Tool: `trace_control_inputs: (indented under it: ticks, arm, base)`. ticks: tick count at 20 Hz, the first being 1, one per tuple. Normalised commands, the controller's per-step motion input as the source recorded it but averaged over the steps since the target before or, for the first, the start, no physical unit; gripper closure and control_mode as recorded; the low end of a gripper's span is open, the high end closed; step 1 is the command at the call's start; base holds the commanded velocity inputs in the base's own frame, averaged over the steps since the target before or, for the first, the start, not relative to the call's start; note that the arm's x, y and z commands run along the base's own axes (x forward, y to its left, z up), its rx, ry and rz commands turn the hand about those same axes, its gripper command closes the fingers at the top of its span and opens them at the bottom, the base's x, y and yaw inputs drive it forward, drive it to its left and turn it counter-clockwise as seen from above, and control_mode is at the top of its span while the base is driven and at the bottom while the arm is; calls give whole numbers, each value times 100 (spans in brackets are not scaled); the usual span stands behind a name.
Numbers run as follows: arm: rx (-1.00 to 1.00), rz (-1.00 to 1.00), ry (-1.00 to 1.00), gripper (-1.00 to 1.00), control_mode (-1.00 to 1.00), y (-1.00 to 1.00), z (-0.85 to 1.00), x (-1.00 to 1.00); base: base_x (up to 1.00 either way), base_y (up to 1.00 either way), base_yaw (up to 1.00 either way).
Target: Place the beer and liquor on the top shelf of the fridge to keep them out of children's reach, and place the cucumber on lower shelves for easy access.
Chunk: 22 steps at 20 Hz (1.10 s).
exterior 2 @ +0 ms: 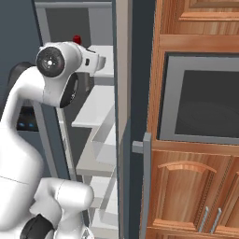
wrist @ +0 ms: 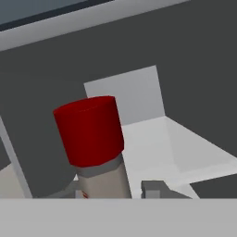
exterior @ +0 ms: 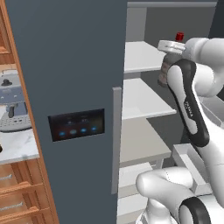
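The liquor [exterior: 167, 70], a grey glass bottle with a red cap [wrist: 90, 129], hangs upright in my gripper [wrist: 113, 190], which is shut on its neck. In the left base view my hand [exterior: 171, 45] holds the bottle at the front right of the top shelf [exterior: 140, 57] inside the open fridge [exterior: 65, 65]. The right base view has the red cap [exterior 2: 77, 38] just above my wrist, with the top shelf [exterior 2: 105, 56] beyond it. White shelf board [wrist: 185, 148] lies past the bottle in the hand view. The beer and the cucumber are out of view.
Lower white shelves [exterior: 142, 103] step down below the top one. A door bin [exterior: 188, 162] juts out by my arm. The fridge door edge [exterior 2: 123, 116] stands to the right, beside wooden cabinets and an oven [exterior 2: 205, 102]. A coffee machine [exterior: 11, 100] sits on the left counter.
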Motion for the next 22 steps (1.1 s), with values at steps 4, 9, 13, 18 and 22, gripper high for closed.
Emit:
trace_control_inputs:
  ticks: [4, 9, 13, 18, 22]
  arm:
    - [0, 0, -5, 100, -100, -11, 23, 34]
    - [0, 0, -10, 100, -100, -8, 17, 33]
    - [0, 0, -6, 100, -100, -8, 7, 39]
    - [-1, 0, 6, 100, -100, -4, 0, 57]
    - [-2, 0, 8, 100, -100, 0, 0, 67]
  base:
    - [0, 0, 0]
    - [0, 0, 0]
    - [0, 0, 0]
    - [0, 0, 0]
    - [0, 0, 0]
